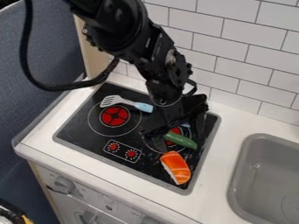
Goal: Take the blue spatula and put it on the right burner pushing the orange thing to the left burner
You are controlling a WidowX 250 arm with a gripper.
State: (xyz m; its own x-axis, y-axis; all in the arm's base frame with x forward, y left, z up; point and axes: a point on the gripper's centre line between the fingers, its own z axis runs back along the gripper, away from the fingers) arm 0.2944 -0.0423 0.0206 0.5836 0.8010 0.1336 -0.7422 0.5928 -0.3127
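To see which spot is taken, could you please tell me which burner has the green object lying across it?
The right burner, under the gripper; the left burner has its red centre uncovered.

Setting: toy kitchen, set up as a robotics lab station.
A kitchen is represented by a white countertop (111, 183), into which a black stovetop (81, 120) and a grey sink (236, 186) are set; the wall behind is faced with white brick-pattern tiles (251, 35). Play scale is indicated by the red burner (115, 116) and dial markings (121, 151), drawn flat on the stovetop, and by the sushi-shaped piece (175, 167), seen to span much of the stovetop's right part. A white appliance front with a knob (62, 185) is fitted below. Lab use is indicated by the black robot arm (119, 28) with its loose cable (26, 48), and by the blue-grey partition (35, 70) alongside.
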